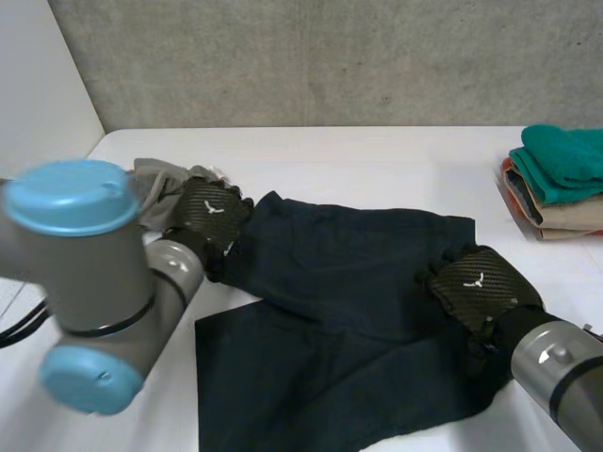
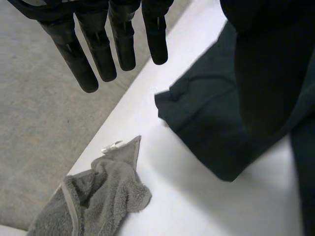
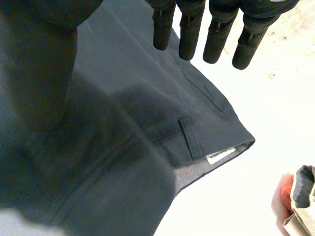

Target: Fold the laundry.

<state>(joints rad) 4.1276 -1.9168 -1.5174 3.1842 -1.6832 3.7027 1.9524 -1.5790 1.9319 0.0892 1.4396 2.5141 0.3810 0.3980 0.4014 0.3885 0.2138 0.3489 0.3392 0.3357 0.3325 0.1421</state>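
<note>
No legible text; white tag (image 3: 221,156) on dark garment (image 3: 138,113) unreadable.

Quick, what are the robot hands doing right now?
Left robot hand: open, holding nothing.
Right robot hand: open, over the dark clothes.

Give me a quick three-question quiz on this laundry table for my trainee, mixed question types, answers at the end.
1. True or false: the dark garment is already folded and on the stack of folded laundry.
2. Which lies nearest the left hand? A) the grey towel B) the stack C) a basket
3. Fill in: the top item of the stack is ____ in colour.
Key: 1 false, it lies spread on the table; 2 A; 3 teal.
</note>
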